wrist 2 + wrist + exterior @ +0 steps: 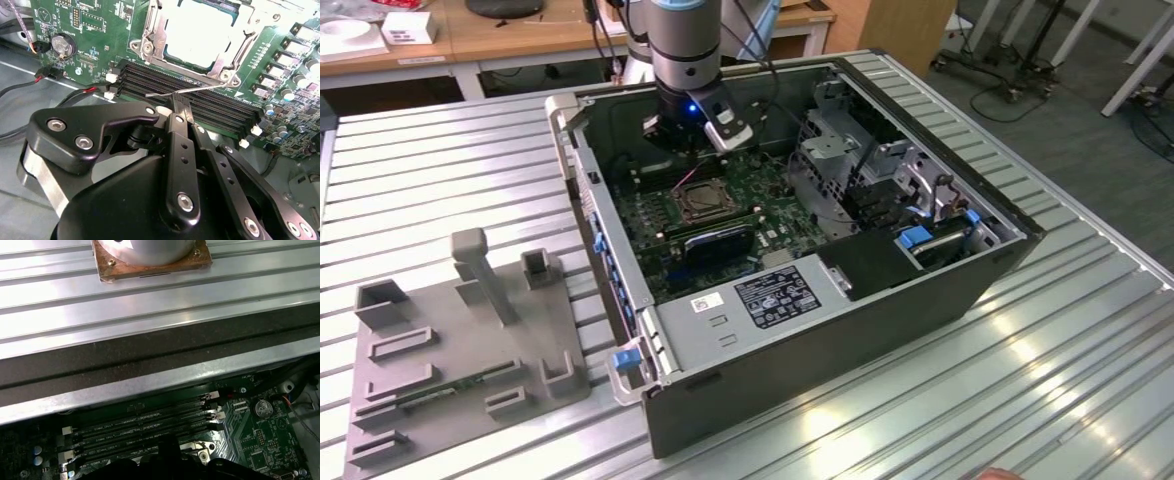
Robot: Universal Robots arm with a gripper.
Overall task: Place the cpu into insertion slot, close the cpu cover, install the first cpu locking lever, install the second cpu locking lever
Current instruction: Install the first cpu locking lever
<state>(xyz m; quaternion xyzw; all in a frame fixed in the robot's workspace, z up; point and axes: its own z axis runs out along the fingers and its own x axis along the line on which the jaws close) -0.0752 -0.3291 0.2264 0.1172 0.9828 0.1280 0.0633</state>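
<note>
The fingers [181,145] are drawn together, and the lever [210,88], a thin silvery rod, lies across their tips just above the black memory slots [200,107]. Just beyond the rod, the cpu [200,30] sits in the slot [699,204], its pale face showing through the window of the cover [150,35], which lies flat over it. Green board [100,30] surrounds the socket, with a coin battery [63,44] off to one side. In the exterior view the gripper reaches down into the open case [854,330], which lies on a ribbed metal table [1067,350]. A grey fixture [454,340] rests on the table at the exterior view's left, close beside the case.
</note>
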